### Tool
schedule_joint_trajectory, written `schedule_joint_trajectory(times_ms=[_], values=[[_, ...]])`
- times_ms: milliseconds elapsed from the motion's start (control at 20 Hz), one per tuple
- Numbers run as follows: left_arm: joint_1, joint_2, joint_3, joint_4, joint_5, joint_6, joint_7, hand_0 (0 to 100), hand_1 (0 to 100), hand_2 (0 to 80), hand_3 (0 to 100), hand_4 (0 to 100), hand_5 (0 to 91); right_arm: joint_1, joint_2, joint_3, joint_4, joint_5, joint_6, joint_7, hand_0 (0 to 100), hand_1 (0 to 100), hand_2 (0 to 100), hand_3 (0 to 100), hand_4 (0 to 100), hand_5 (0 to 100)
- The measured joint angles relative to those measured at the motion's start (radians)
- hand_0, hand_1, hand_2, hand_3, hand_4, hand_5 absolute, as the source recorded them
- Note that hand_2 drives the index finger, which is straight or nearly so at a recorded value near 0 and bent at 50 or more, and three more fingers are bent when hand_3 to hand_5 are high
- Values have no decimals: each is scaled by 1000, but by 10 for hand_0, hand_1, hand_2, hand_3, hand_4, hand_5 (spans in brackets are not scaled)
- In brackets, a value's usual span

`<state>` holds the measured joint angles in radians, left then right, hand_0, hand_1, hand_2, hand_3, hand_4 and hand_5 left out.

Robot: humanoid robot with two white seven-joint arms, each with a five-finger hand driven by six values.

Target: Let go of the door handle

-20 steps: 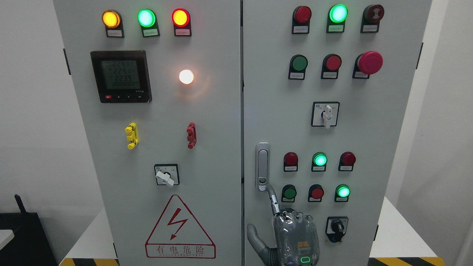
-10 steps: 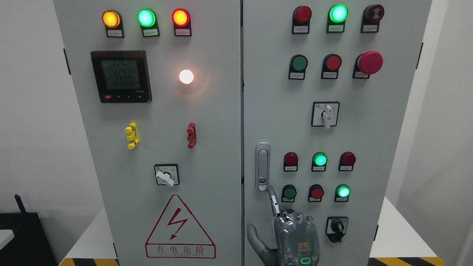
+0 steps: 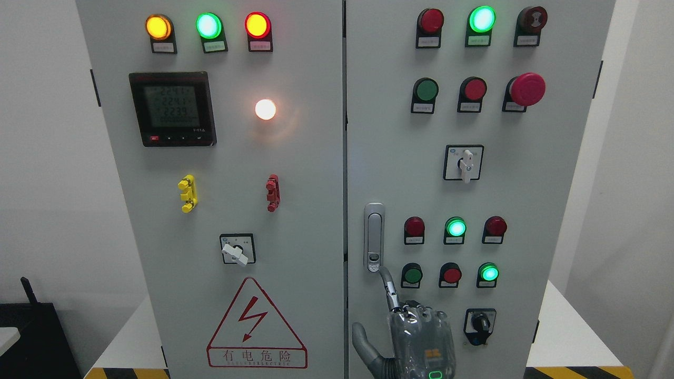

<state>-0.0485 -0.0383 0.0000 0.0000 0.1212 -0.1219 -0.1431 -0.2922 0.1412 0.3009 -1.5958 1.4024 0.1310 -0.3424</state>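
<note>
Robot hand (image 3: 416, 337), forefinger touching door handle (image 3: 374, 237), grasps nothing; warning sign (image 3: 256, 326) reads 有电危险

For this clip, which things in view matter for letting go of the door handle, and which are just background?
Belongs to the job:
- door handle, silver, on the right cabinet door
- right hand, one finger stretched up to the handle's lower end

Just there:
- power meter
- red emergency stop button
- electric hazard sign
- indicator lamps and rotary switches

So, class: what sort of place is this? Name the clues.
Probably an electrical plant or training room: a grey two-door metal control cabinet with a black digital power meter and a red triangular lightning warning sign.
</note>
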Motion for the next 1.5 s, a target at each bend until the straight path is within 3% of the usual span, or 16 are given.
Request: schedule_joint_trajectory(times_ms=[451, 701, 1502], values=[[0, 0, 0, 0, 0, 0, 0, 120, 389, 0, 0, 0, 0, 0, 1, 9, -13, -1, 0, -2, 347, 279, 0, 1000, 938, 998], [0, 0, 0, 0, 0, 0, 0, 120, 389, 0, 0, 0, 0, -4, 1, 16, -16, -2, 0, 22, 347, 279, 0, 1000, 938, 997], [0, 0, 0, 0, 0, 0, 0, 120, 389, 0, 0, 0, 0, -13, 1, 22, -13, -2, 4, 37, 346, 278, 0, 1000, 936, 996]])
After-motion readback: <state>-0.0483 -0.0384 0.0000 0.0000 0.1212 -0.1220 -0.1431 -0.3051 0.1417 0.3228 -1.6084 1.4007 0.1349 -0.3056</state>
